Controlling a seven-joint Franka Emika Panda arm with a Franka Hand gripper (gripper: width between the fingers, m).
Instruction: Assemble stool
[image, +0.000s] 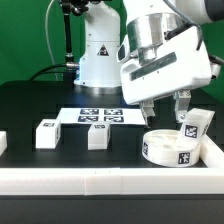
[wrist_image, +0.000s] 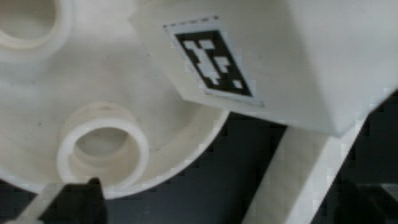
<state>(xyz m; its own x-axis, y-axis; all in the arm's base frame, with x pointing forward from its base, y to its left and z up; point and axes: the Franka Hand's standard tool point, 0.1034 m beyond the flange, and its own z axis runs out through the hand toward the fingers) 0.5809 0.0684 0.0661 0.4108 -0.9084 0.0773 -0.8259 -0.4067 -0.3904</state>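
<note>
Stool seat (image: 165, 148) sitting right under the gripper (image: 166, 118), fingers (image: 149, 110) spread wide and holding nothing, leg (image: 196, 124) close by one finger; probably light, stiff, slick plastic, so best pinched across the leg's flat sides, not the rim.

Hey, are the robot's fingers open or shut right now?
Open. In the exterior view the two fingers stand wide apart above the seat, with nothing held between them.

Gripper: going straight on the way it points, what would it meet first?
Most likely the seat: the open gripper points down over it, near a socket. The leg stands close beside, though depth is unclear.
</note>
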